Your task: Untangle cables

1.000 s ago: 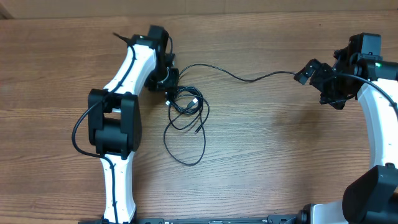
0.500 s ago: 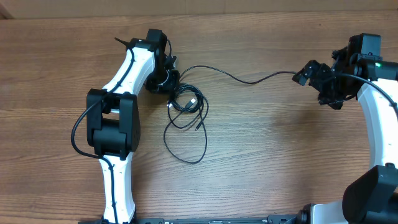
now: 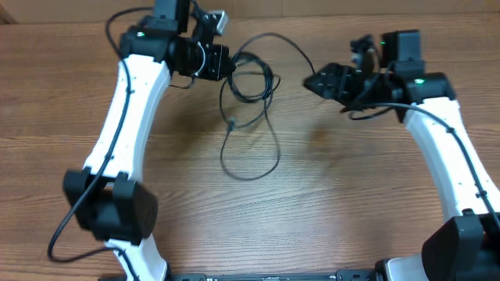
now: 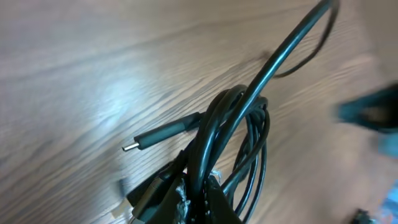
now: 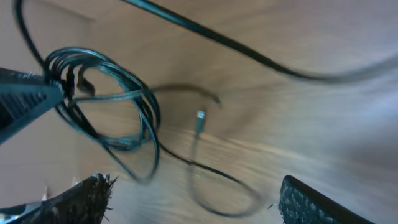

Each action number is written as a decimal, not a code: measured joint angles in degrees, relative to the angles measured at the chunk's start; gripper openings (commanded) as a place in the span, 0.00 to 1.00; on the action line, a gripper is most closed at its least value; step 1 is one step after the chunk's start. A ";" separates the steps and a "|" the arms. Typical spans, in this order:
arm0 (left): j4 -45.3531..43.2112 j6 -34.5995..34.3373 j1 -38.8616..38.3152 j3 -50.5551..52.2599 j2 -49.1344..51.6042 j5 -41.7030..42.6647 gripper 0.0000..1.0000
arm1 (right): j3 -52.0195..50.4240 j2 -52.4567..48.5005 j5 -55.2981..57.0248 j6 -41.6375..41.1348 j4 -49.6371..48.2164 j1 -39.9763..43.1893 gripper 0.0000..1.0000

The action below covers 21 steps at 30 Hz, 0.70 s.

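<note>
the left gripper (image 3: 221, 62) is squeezed tight on the cables (image 3: 251, 78), up near the far side of the table (image 3: 351, 195). it holds a small round bunch of loops, and it looks like the bunch is lifted off the wood. one long loop hangs down toward the middle of the table, and one plug (image 4: 134, 147) pokes out free. another strand goes up and over toward the right gripper (image 3: 319, 80). that one has its fingers (image 5: 84, 199) wide apart with nothing between them. so i think the job has only just begun: one cable end is loose, but the bunch is not undone yet. the loops need pulling apart, one cable at a time.
</note>
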<state>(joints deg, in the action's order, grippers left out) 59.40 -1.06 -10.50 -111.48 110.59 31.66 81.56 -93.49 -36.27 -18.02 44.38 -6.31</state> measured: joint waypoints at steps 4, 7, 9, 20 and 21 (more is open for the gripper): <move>1.07 0.00 -0.02 -0.42 -1.53 2.14 0.04 | -0.04 0.00 -1.55 -4.09 -7.30 -3.04 0.86; 2.27 0.02 0.00 -0.37 -1.05 3.17 0.04 | -0.04 0.00 -1.97 -7.19 -11.47 -4.35 0.86; 2.27 0.00 -0.02 -0.33 -0.96 3.98 0.04 | -0.04 0.00 -2.10 -9.11 -13.86 -5.35 0.86; 2.69 0.00 -4.59 -0.33 -0.96 8.83 0.04 | -0.07 -0.79 6.27 -20.61 -21.11 -10.95 0.86; 2.97 0.00 -5.03 -0.33 -0.96 9.01 0.04 | -0.07 -1.14 6.54 -20.96 -21.66 -10.95 0.84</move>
<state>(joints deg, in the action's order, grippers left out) 62.37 -1.06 -15.53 -111.81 109.62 40.66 81.49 -94.63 -29.74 -38.98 22.72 -17.26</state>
